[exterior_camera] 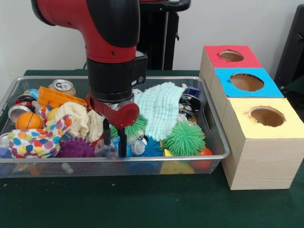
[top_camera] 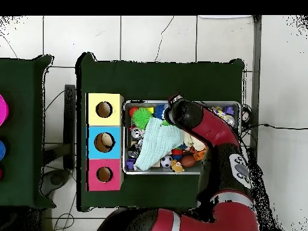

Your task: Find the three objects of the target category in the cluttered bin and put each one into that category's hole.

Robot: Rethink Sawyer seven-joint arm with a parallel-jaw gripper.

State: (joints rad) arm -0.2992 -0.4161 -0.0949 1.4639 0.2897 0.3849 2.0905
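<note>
Jaws: two black fingers pointing straight down into the near middle of the wire bin, fully open, nothing gripped; the tips reach down among the clutter.

Directly under the jaws: a clear plastic item, kind not discernible.

Left of the jaws in the front view: purple spiky ball; polka-dot cloth; cream towel; orange ball; orange plastic toy; drinks can at the far corner.

Right of the jaws: small green spiky ball, just beside them; blue spiky ball; large green spiky ball; pale mint cloth, spread over the middle of the bin behind the jaws; black-and-white ball just past the cloth.

Arm: red and black, coming down from above over the middle of the bin.

Wooden box: stands on the green table just beside the bin's right end, well right of the jaws. Three round holes in its top: red panel farthest, blue panel middle, yellow panel nearest. In the overhead view something pale shows inside the blue panel's hole.

Overhead view: arm reaches across the bin, jaws hidden beneath it; mint cloth lies beside it.
</note>
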